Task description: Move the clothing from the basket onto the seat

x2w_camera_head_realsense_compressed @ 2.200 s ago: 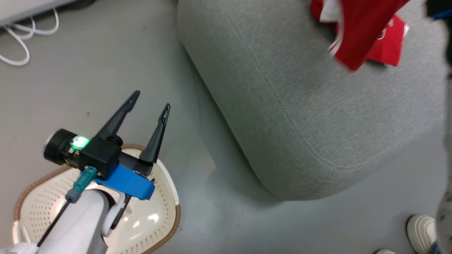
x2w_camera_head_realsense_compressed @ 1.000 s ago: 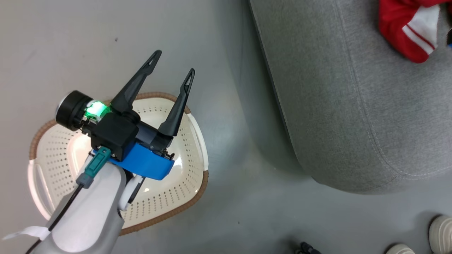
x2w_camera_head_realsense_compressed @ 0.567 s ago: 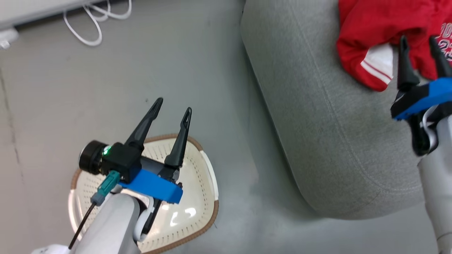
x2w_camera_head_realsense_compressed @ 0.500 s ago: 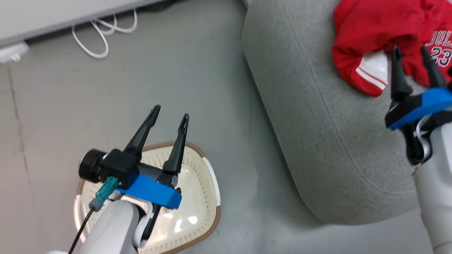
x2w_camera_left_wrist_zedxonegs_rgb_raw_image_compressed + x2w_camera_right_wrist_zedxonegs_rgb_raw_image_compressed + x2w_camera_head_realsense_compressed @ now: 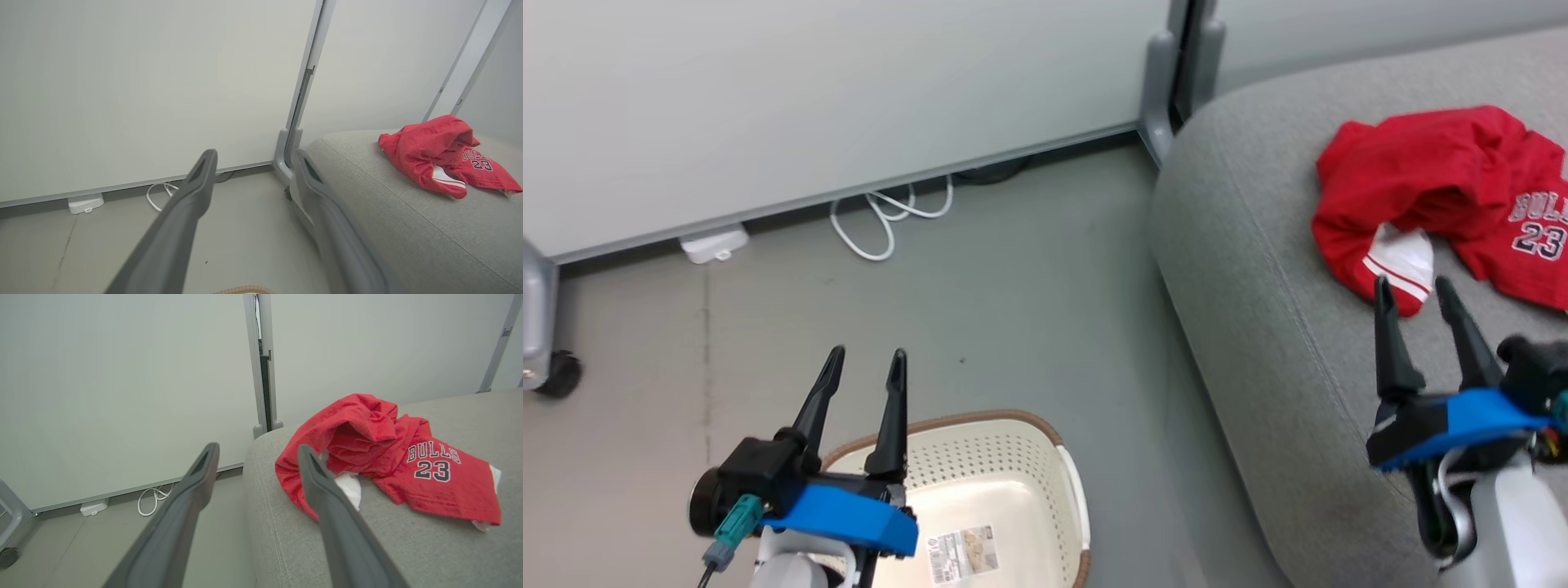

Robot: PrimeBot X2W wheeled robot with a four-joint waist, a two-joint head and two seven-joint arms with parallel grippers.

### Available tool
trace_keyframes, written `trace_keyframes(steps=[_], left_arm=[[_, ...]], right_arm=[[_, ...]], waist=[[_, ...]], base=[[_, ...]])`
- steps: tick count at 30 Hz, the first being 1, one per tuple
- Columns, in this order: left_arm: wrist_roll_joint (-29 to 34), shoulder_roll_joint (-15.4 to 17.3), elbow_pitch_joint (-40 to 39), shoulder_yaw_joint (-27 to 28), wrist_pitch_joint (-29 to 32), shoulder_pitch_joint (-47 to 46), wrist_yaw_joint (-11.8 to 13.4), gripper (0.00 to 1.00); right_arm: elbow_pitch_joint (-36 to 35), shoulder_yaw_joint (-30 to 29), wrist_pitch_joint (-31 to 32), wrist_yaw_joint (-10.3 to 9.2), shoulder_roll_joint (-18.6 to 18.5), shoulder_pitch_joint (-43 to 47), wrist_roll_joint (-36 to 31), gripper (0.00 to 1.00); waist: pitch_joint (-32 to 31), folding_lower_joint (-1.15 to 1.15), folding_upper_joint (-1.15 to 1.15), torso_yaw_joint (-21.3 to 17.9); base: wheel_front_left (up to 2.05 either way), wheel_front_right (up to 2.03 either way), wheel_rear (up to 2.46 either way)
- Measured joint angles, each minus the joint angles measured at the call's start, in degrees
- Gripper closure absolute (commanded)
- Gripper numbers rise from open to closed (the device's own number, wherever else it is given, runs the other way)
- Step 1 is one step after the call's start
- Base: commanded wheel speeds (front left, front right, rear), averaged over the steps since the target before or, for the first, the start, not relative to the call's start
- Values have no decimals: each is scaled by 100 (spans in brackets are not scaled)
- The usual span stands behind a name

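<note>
The clothing [image 5: 1437, 175] lies on the seat [image 5: 1258, 343] and the basket [image 5: 1013, 457] looks empty. The left pincer [image 5: 867, 354] and right pincer [image 5: 1411, 282] are released, so retract without snagging fabric.

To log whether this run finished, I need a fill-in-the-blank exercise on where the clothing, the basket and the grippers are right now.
1. The red clothing lies on the grey ____.
2. The white basket stands on the ____.
3. The jersey bears the number ____.
4. The left gripper and the right gripper hold nothing, and their fingers are ____.
Missing words: seat; floor; 23; open.
</note>
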Motion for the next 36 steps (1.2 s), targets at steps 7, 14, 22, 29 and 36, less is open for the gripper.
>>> trace_keyframes(steps=[7, 14, 22, 29, 36], left_arm=[[68, -118, 144, 435, 1, 427, -11, 0], [149, -110, 349, 755, 0, 652, -33, 0], [158, -44, 635, 873, 0, 686, -82, 0], [163, -40, 692, 873, 0, 686, -85, 0], [151, -59, 732, 877, 0, 686, -88, 0]], right_arm=[[-740, -180, 175, 0, 346, 1094, -404, 0], [-1014, -18, 214, 0, 416, 1610, -583, 0], [-954, 257, 163, 0, 425, 1745, -296, 0], [-855, 300, 122, 0, 425, 1749, -179, 0], [-794, 344, 100, 0, 425, 1749, -124, 0]], waist=[[-429, 0, 0, 533], [-775, 1, 0, 1031], [-988, 1, 0, 1421], [-1045, 2, 0, 1524], [-1016, 2, 0, 1506]], base=[[0, 0, 0], [0, 0, 0], [0, 0, 0], [0, 0, 0], [0, 0, 0]])
